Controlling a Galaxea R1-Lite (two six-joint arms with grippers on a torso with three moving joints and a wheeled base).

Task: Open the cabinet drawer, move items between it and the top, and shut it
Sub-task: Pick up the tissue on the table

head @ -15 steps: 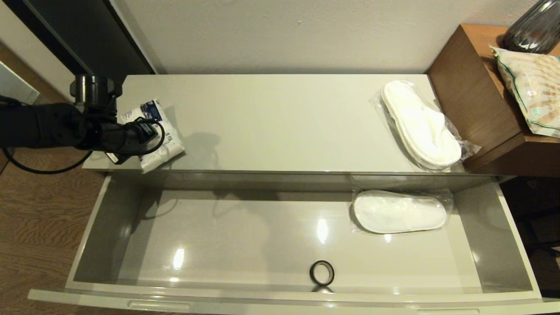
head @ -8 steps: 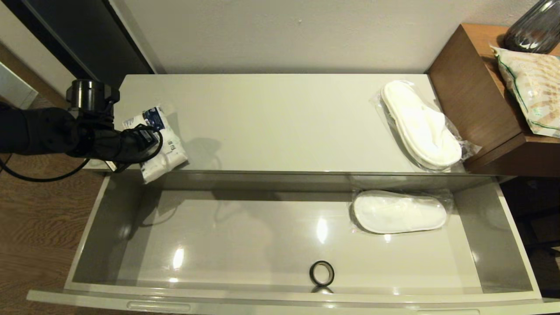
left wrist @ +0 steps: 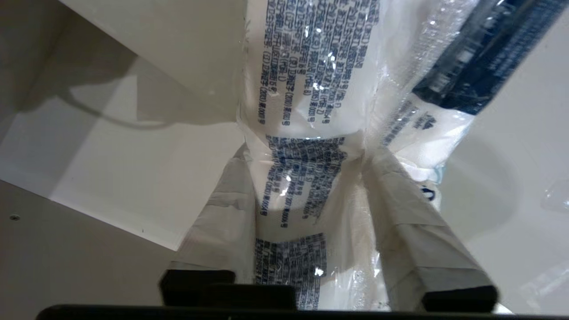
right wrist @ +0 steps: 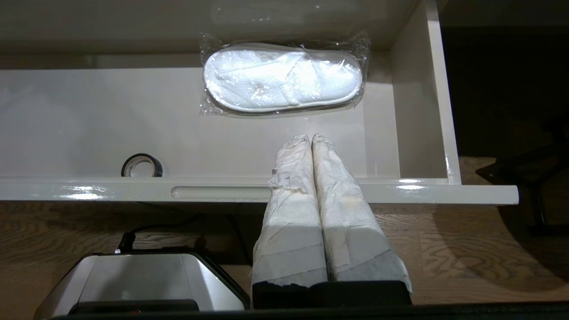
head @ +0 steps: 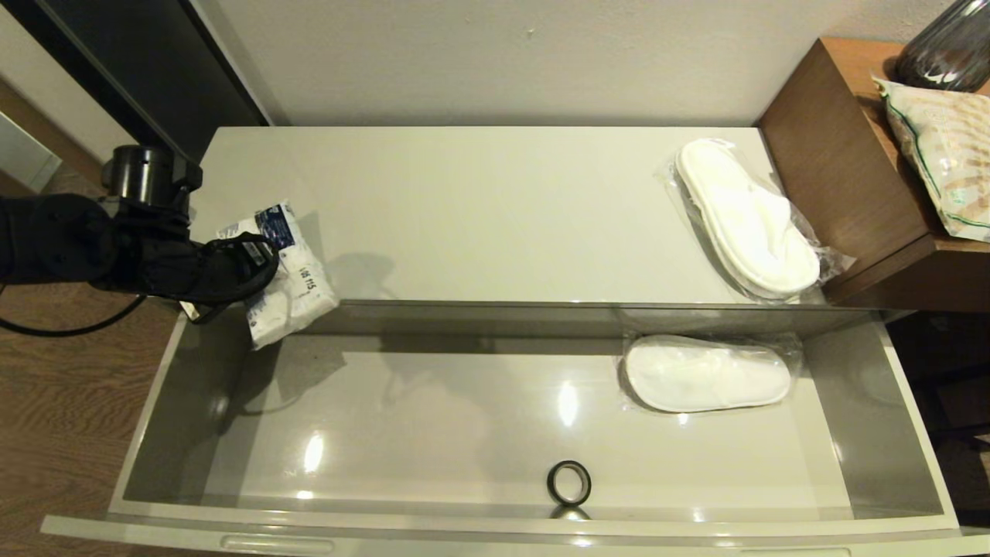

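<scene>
Setting: hotel-room look, plain wall behind a low cabinet, wood floor, taller brown table (head: 843, 178) off to the right with a patterned bag (head: 940, 155) on it.
Top: long glossy cream top (head: 479, 209), with a wrapped pair of slippers (head: 746, 220) lying at its right end.
Drawer: pulled wide open, the drawer (head: 193, 394) sits just below the top's front edge.
In the drawer: one wrapped slipper (head: 704, 374) at the back right, a small black ring (head: 569, 482) near the front wall, roughly middle. Left half looks bare.
Key relation: tissue pack (head: 288, 271) is right at the top's front-left corner, its lower end already hanging past the edge over the drawer's back-left corner. Its long axis runs straight out from the fingers.
Left gripper: left gripper (left wrist: 306, 146) is pinched partway closed on the tissue pack, one taped finger on each side, plastic wrinkled in between.
Right gripper: right gripper (right wrist: 311, 142) parked in front of the drawer, fingers pressed together, holding nothing.
Nearer arm: left one, obviously, it's got the pack.
My guess: next bit is lowering the pack down into that bare left corner, then letting go.
</scene>
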